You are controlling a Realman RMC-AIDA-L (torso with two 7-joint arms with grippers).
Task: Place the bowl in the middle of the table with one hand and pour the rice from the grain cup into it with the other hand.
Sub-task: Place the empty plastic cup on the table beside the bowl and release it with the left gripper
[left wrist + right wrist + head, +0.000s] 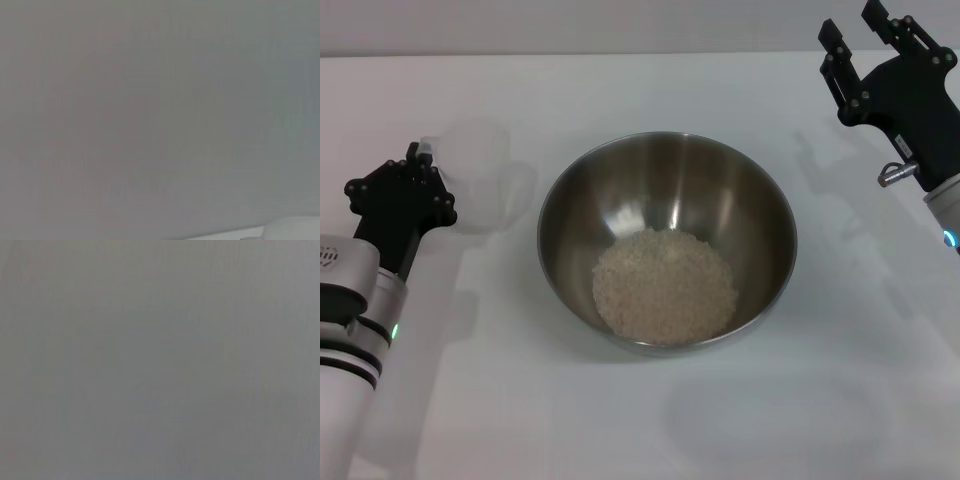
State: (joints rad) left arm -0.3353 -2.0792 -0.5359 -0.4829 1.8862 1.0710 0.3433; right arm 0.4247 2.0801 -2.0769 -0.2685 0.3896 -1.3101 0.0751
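Bowl [667, 243] upright at the middle of the counter [840, 400], steel inside shiny and brushed. Rice [665, 286] heaped loosely on the bowl's floor, toward the near side, spreading a little up the near wall. No grains seen outside the rim.

Cup [478, 176] just left of the bowl, apart from its rim, held just above the counter; translucent, looks empty, though hard to be sure against the white surface. Handle not made out.

Left hand [417, 172] right at the cup's left side, black fingers closed on it and partly lost against it, gripping the cup. Silver-white arm running back to the near left corner, small green light on its ring.

Right hand [860, 38] well apart from the bowl, raised at the far right corner, fingers spread with a clear gap and nothing between them. Blue light at the wrist near the right edge.

Both wrist views: plain grey, nothing identifiable beyond a pale edge in one corner of the left one.
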